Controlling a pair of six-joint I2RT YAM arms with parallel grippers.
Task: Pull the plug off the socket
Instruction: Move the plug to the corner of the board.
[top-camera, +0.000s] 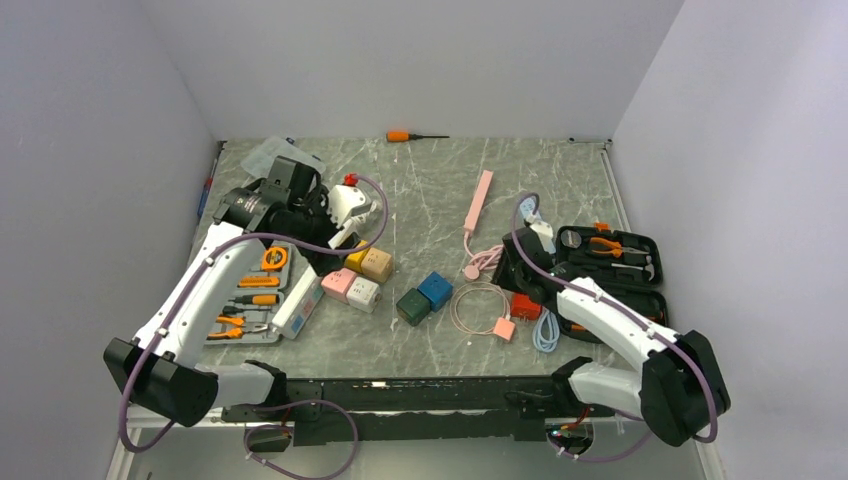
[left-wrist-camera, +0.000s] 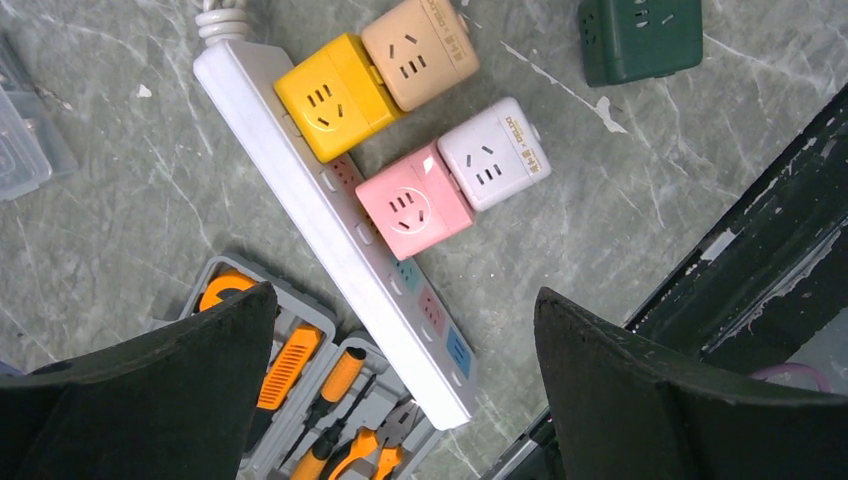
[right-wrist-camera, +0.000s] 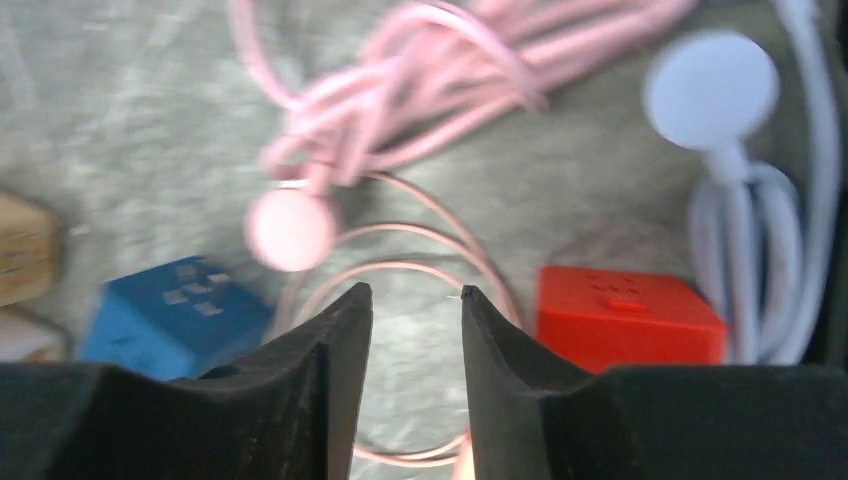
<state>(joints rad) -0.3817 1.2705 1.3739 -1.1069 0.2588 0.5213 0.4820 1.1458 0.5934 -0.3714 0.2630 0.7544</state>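
Note:
The socket (left-wrist-camera: 268, 128) is a long white power strip lying slantwise, also seen in the top view (top-camera: 298, 308), with its white cord (left-wrist-camera: 222, 18) at the far end. A yellow cube plug (left-wrist-camera: 330, 97) and a pink cube plug (left-wrist-camera: 412, 200) sit on its outlets. A tan cube (left-wrist-camera: 420, 50) joins the yellow one and a white cube (left-wrist-camera: 493, 152) joins the pink one. My left gripper (left-wrist-camera: 403, 293) hangs wide open and empty above the strip, and it also shows in the top view (top-camera: 328, 240). My right gripper (right-wrist-camera: 415, 290) is narrowly open and empty over a pink cable loop (right-wrist-camera: 400, 250).
A grey tray of orange tools (top-camera: 250, 295) lies left of the strip. Green (top-camera: 412, 305), blue (top-camera: 435, 289) and red (top-camera: 525, 305) cubes, pink cables (top-camera: 478, 300) and a pink bar (top-camera: 480, 197) lie mid-table. A black tool case (top-camera: 605, 265) is at the right and an orange screwdriver (top-camera: 415, 135) at the back.

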